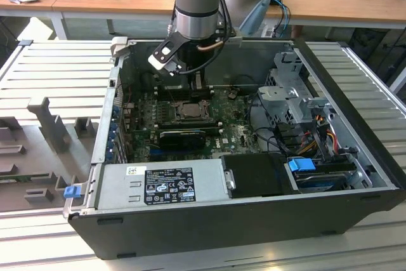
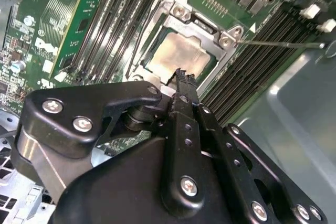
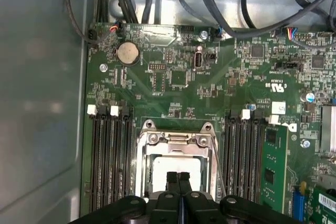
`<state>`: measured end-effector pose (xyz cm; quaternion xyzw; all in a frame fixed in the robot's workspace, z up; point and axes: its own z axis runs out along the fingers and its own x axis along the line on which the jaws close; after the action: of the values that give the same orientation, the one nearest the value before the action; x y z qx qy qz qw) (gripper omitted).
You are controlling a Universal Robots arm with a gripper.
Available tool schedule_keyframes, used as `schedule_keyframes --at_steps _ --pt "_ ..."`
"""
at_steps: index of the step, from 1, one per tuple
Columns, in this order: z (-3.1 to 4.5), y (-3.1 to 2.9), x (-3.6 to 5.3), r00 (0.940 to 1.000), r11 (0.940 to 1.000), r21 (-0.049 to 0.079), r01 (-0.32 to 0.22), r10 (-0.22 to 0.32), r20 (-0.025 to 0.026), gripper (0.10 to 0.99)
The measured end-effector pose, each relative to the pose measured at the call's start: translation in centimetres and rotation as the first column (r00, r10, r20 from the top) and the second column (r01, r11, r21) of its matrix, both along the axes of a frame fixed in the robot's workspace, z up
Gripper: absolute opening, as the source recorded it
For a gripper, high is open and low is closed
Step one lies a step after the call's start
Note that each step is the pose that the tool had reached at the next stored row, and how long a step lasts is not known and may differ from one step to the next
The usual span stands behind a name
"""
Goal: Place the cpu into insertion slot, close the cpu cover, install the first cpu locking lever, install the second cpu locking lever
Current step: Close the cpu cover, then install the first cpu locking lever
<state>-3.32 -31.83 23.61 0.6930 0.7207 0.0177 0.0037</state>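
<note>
The gripper (image 3: 177, 174) is hanging just over the socket. In both wrist views its two black fingers (image 2: 185, 85) are pressing together, tip against tip, and pinching nothing. The tips are pointing down at the edge of the cpu (image 3: 176, 163); whether they are touching it cannot be told. The cpu is sitting flat in the insertion slot (image 3: 157, 156), its pale metal top showing. The cpu cover (image 3: 176, 140) is lying down around it, framing the chip through its square window. In the second wrist view a thin wire lever (image 2: 278, 43) is reaching out from the corner of the cover across the black memory slots (image 2: 252, 72). Beyond the socket, the green motherboard (image 3: 173, 77) is carrying a round coin cell (image 3: 127, 53), and black cables (image 3: 220, 3) are looping along the case wall. In the exterior view the arm (image 1: 196, 4) is reaching down into the open computer case (image 1: 254, 220), which is lying on its side on the grey slatted bench (image 1: 57, 61).
</note>
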Motion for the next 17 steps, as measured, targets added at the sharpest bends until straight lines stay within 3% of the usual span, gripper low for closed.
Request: schedule_keyframes --at_steps 10,17 --pt "0.31 0.00 -0.44 1.0000 1.0000 0.000 0.000 0.000 0.0000 0.106" --pt "1.22 0.00 -0.44 1.0000 1.0000 0.000 0.000 0.000 0.0000 0.106"
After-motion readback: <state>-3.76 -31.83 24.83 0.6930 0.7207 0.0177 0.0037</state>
